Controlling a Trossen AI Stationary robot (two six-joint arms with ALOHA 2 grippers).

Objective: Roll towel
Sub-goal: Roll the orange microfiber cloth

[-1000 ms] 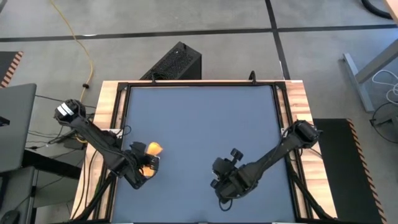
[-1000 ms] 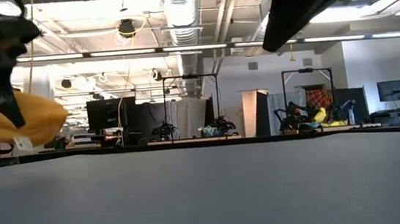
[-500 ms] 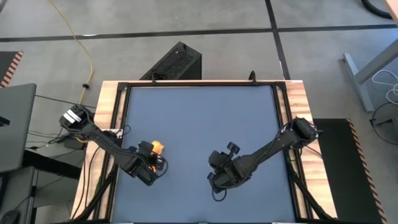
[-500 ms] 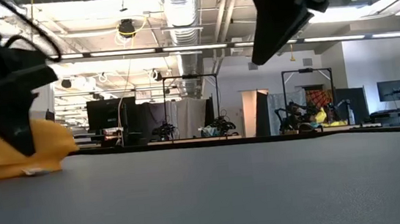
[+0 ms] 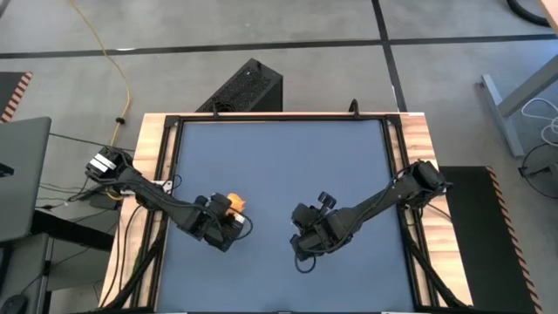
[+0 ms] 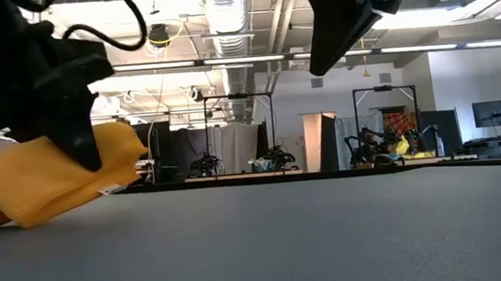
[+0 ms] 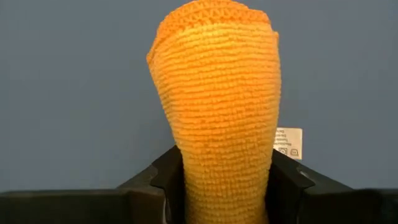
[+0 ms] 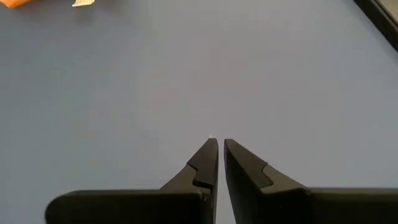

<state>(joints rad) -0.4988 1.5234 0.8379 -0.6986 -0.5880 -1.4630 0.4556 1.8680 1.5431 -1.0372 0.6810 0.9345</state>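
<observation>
Item: towel [image 7: 217, 99], yellow-orange knit cloth, rolled into a thick bundle. It lies on my dark blue surface [image 5: 279, 166], toward its left and near part. A small white tag [image 7: 288, 142] with printed care marks sticks out at one side of the roll.

Item: my left hand [image 5: 228, 228]. It sits over the near end of the towel. My two dark fingers [image 7: 166, 177] stand one on each side of the roll, close against the cloth. Whether they press it or have let go, I cannot tell.

Item: my right hand [image 5: 301, 249]. It hangs above the bare surface, near the middle, well apart from the towel. Its fingers [image 8: 205, 163] are drawn narrow, only a thin slit between the tips, and carry nothing.

Item: wooden frame [image 5: 153, 139] bordering the surface.
</observation>
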